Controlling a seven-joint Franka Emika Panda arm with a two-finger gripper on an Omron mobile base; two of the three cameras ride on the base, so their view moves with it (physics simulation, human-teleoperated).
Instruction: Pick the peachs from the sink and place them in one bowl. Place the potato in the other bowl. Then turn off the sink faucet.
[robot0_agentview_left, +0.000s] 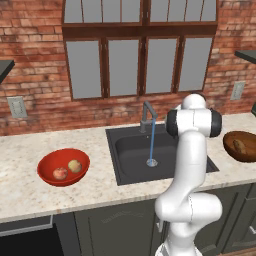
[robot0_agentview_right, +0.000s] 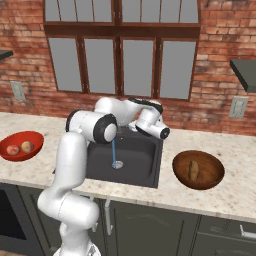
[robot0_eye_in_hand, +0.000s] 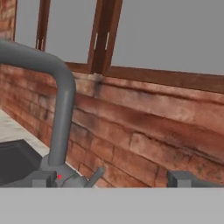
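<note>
Claw (robot0_eye_in_hand: 111, 178) held wide open, nothing gripped; sink faucet (robot0_eye_in_hand: 59, 113) lever seen just ahead, toward one fingertip.

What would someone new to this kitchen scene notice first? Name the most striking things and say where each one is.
The white arm rises before the dark sink, its open end effector facing the faucet, whose water still streams to the drain. To the sink's left, the red bowl holds two peaches. To its right, the brown bowl holds the potato.
</note>
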